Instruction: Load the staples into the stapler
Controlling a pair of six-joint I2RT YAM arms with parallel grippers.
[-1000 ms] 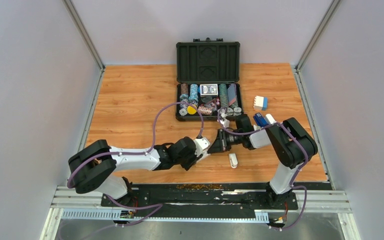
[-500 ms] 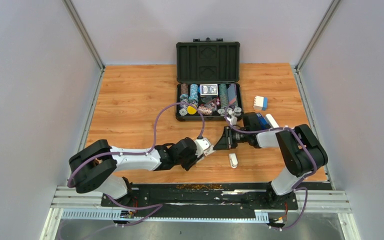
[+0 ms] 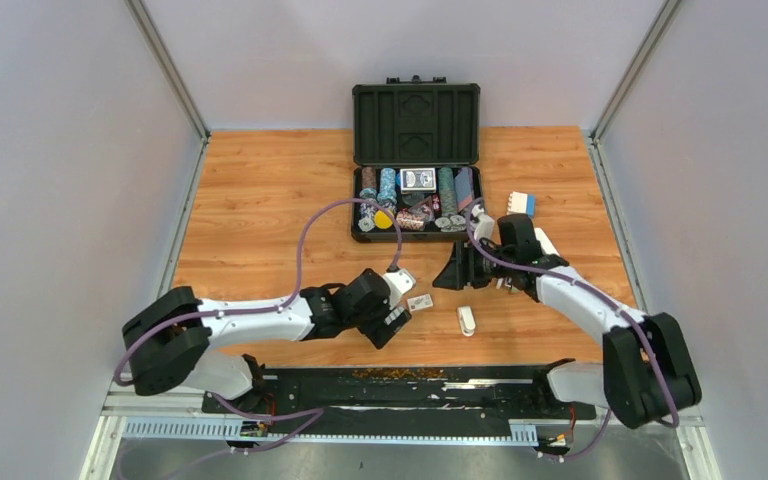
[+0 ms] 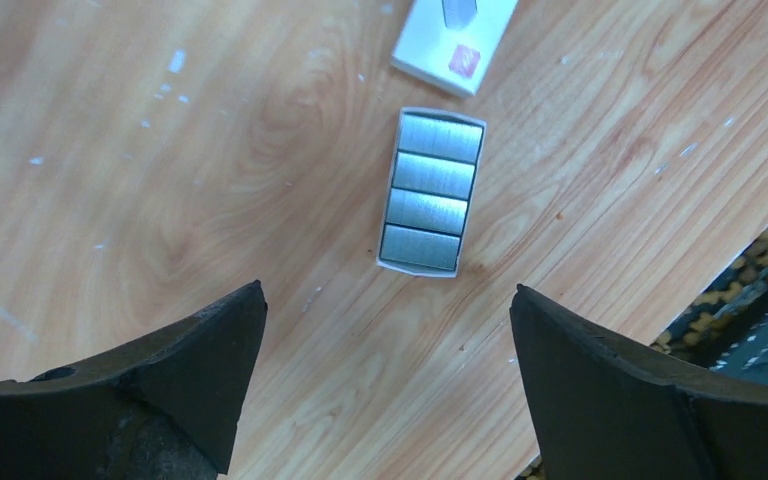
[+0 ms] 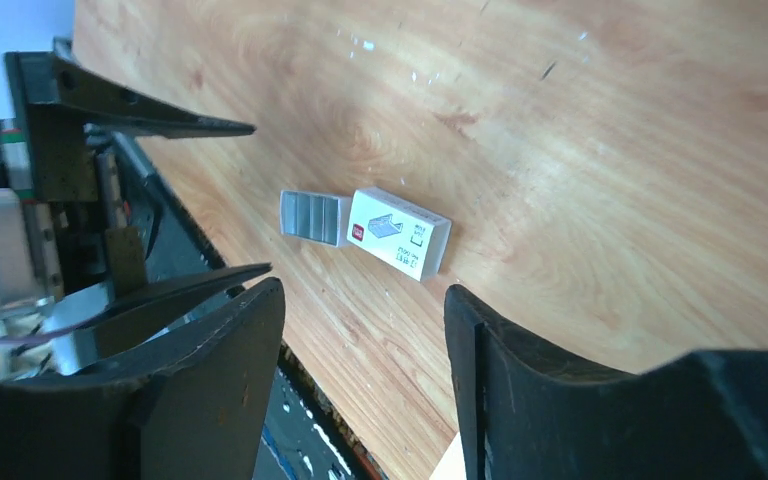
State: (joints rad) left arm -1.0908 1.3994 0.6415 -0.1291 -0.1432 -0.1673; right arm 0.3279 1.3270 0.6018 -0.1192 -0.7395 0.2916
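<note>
The staples point(image 4: 430, 193) lie as several silvery strips in a small white tray on the wooden table. The tray is slid out of its white sleeve point(image 4: 455, 40), which lies just beyond it. The right wrist view shows the tray point(image 5: 313, 216) and the sleeve point(image 5: 400, 232) end to end. My left gripper point(image 4: 387, 290) hangs open just short of the tray, holding nothing. My right gripper point(image 5: 365, 290) is open and empty, well back from the box point(image 3: 420, 301). A small pale oblong thing point(image 3: 467, 320) lies right of the box; I cannot tell whether it is the stapler.
An open black case point(image 3: 415, 110) with poker chips and a card deck stands at the back middle. A white and blue block point(image 3: 521, 205) sits right of it. The table's near edge with the black base rail point(image 3: 400, 378) runs close behind the left gripper point(image 3: 400, 318).
Both grippers have opened and let go of the staple box, which now lies on the table with its tray pulled out. The left gripper stayed about where it was; the right arm pulled away to the right.
</note>
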